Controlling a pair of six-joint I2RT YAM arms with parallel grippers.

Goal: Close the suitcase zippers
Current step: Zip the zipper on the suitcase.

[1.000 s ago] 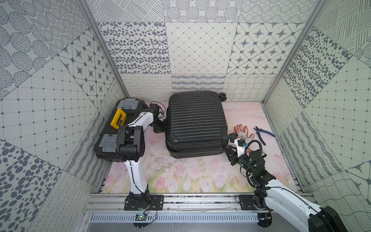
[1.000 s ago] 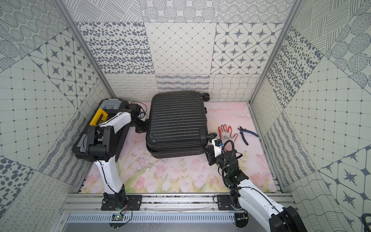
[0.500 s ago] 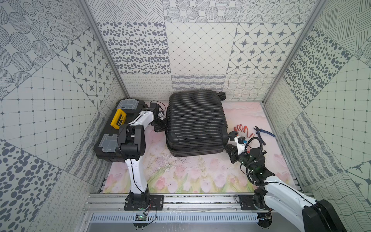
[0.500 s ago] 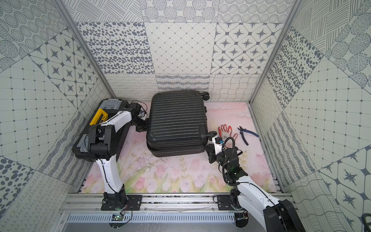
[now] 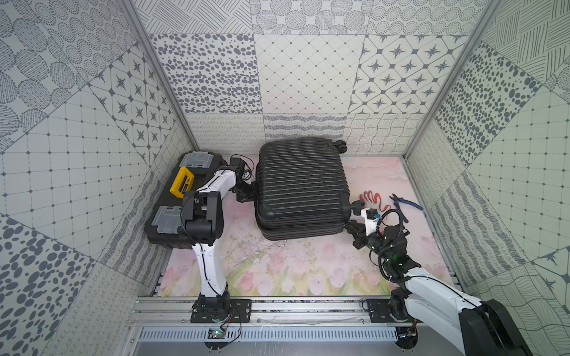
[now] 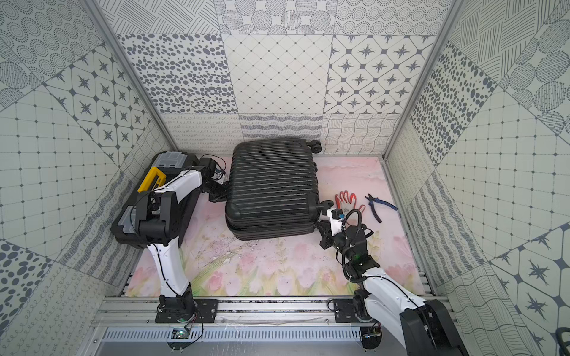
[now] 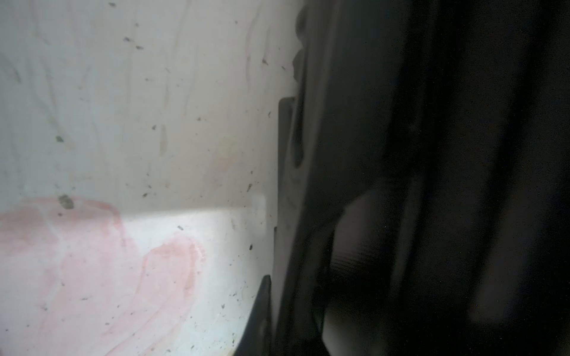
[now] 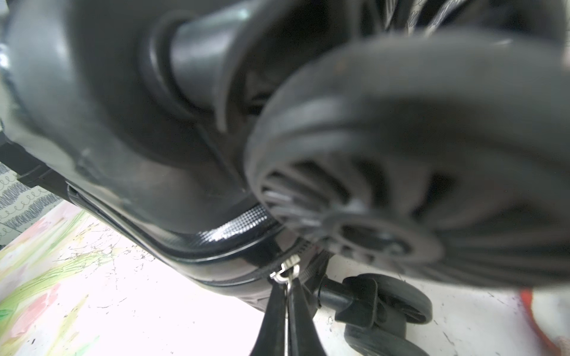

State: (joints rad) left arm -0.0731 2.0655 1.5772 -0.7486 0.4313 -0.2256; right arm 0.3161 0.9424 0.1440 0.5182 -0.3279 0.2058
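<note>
The black ribbed suitcase [image 5: 300,185] [image 6: 271,185] lies flat on the flowered mat, lid down. My right gripper [image 8: 288,288] [image 5: 350,226] is at its near right corner under a spinner wheel [image 8: 370,185]. It is shut on the small metal pull [image 8: 285,272] of the zippers, whose teeth [image 8: 303,246] run along the seam. My left gripper [image 5: 246,192] [image 6: 219,192] presses against the case's left side. In the left wrist view its dark fingers [image 7: 262,308] stand close together beside the shadowed shell [image 7: 401,185]. Whether anything lies between them is too dark to tell.
A black toolbox [image 5: 182,197] with a yellow handle stands left of the case, behind my left arm. Red-and-white gloves [image 5: 371,197] and blue-handled pliers [image 5: 404,205] lie on the mat to the right. Patterned walls enclose three sides.
My right gripper has shifted slightly at the suitcase's near right corner and its jaws have shut on the zipper pull. The left arm and the suitcase have not moved.
</note>
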